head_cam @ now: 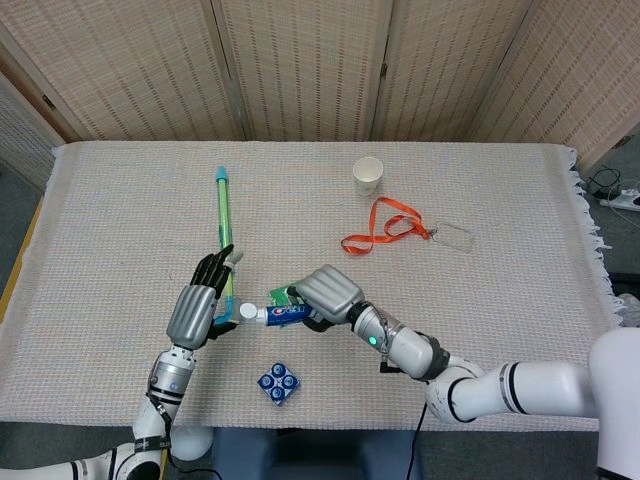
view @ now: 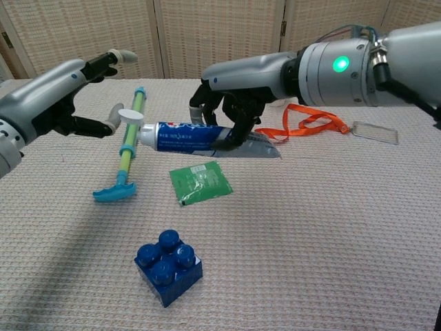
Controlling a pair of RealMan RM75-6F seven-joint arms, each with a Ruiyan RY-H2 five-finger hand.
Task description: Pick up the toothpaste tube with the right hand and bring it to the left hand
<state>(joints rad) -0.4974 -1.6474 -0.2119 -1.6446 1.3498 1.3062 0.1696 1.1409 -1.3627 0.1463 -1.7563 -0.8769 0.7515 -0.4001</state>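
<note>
right hand (view: 231,114) — fingers wrapped round blue-and-white toothpaste tube (view: 200,136), held above the table | white cap beside left hand (view: 65,103) thumb | left hand spread, holding nothing

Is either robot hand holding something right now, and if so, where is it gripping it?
The right robot hand holds the toothpaste tube around its middle, cap pointing at the left robot hand, which is open and holds nothing.
</note>
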